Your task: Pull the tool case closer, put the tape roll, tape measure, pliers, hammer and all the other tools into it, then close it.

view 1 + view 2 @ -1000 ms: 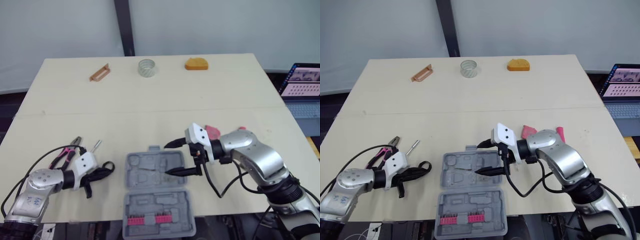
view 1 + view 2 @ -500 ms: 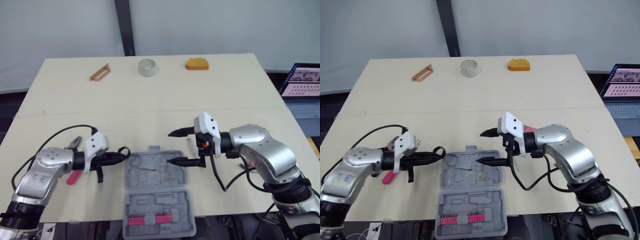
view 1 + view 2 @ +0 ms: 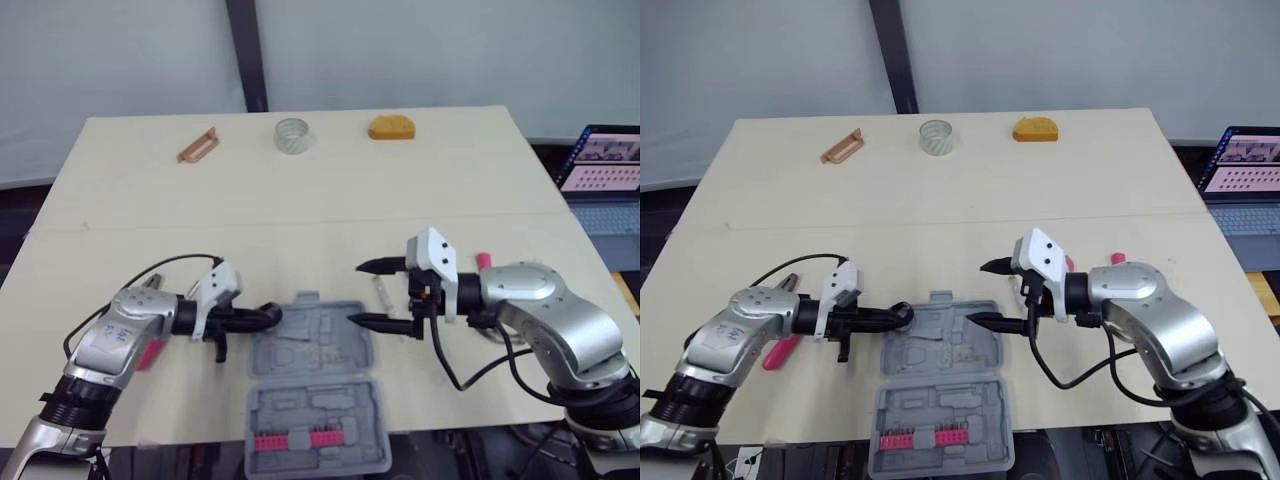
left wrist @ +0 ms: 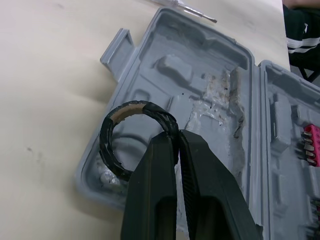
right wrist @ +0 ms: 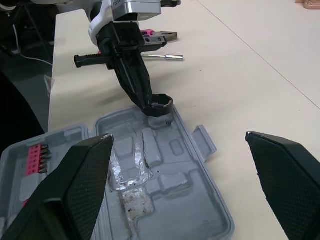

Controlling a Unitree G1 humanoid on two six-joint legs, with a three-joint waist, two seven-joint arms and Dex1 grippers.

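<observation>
Pinching the tape roll (image 4: 134, 106) by its rim above the left edge of the case (image 4: 200, 65), the left tool (image 4: 176, 135) risks dropping it outside if released early; the right tool (image 3: 356, 293) gapes empty.

No text, label, brand, number or sign can be read. Laptop screen (image 3: 603, 160), far right edge: rows of small marks on a pale pink ground, too small to make out. Case (image 3: 300, 420), near centre: no lettering legible.
</observation>
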